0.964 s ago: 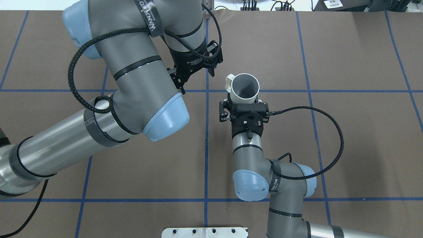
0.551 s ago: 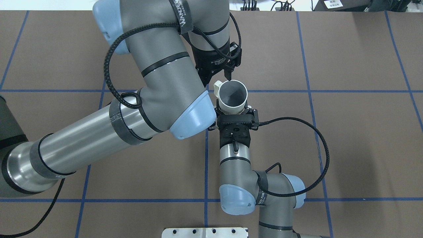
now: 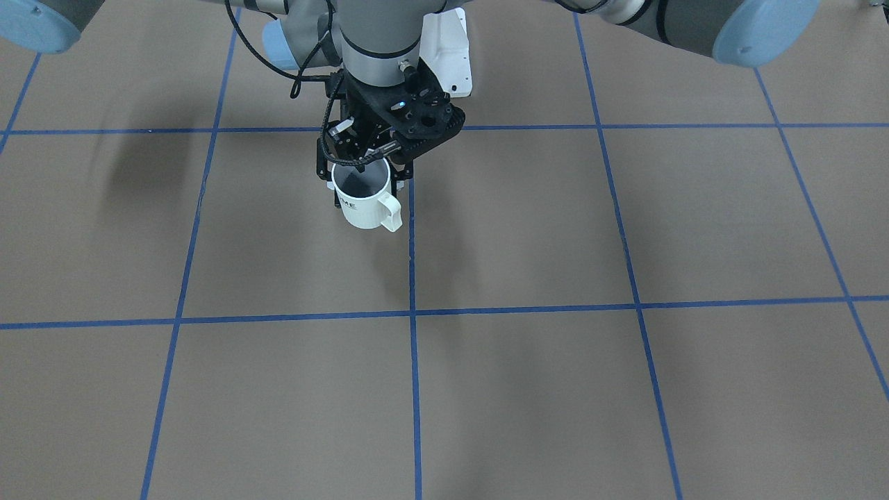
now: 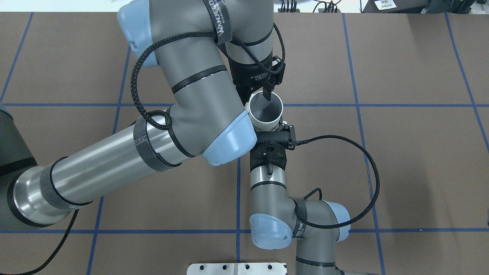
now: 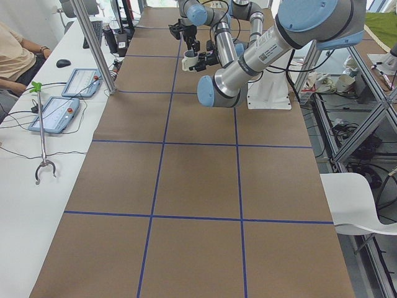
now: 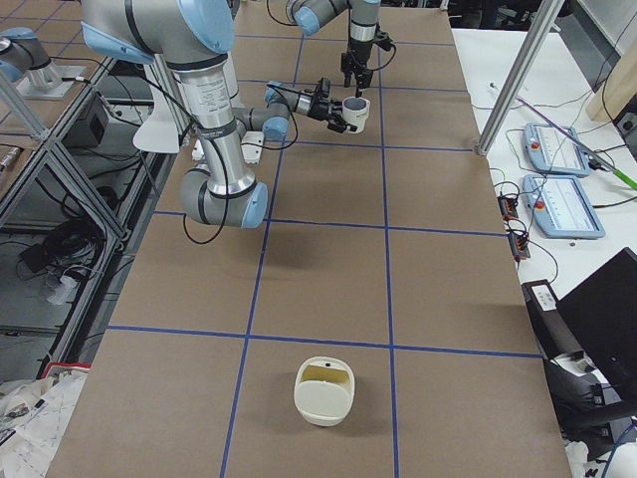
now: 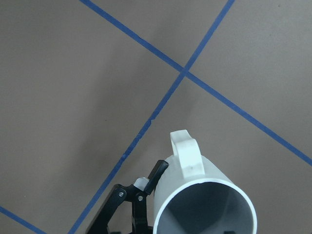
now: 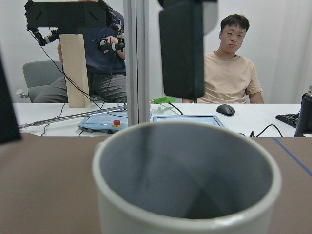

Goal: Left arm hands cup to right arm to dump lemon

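The white cup [image 4: 263, 123] is held upright above the table, with "ME" lettering facing the front view [image 3: 361, 208]. My right gripper [image 4: 269, 128] is shut on its body from the near side. My left gripper [image 4: 261, 95] hangs open over the cup, pointing down. One finger [image 4: 269, 94] dips into the mouth; the other is hidden behind the arm, on the handle side. In the right wrist view the cup [image 8: 185, 195] fills the frame, with a left finger pad [image 8: 183, 48] above its far rim. The grey inside looks empty. The lemon shows nowhere.
A cream bowl-like container [image 6: 323, 390] with a yellowish inside sits on the table far towards my right end. Operators sit behind a side table [image 8: 229, 73] with tablets [image 6: 562, 149]. The robot base plate [image 4: 237, 268] is at the near edge.
The right arm carried the cup to the left. The left arm swung right, and its gripper came from beside the cup to over its mouth.
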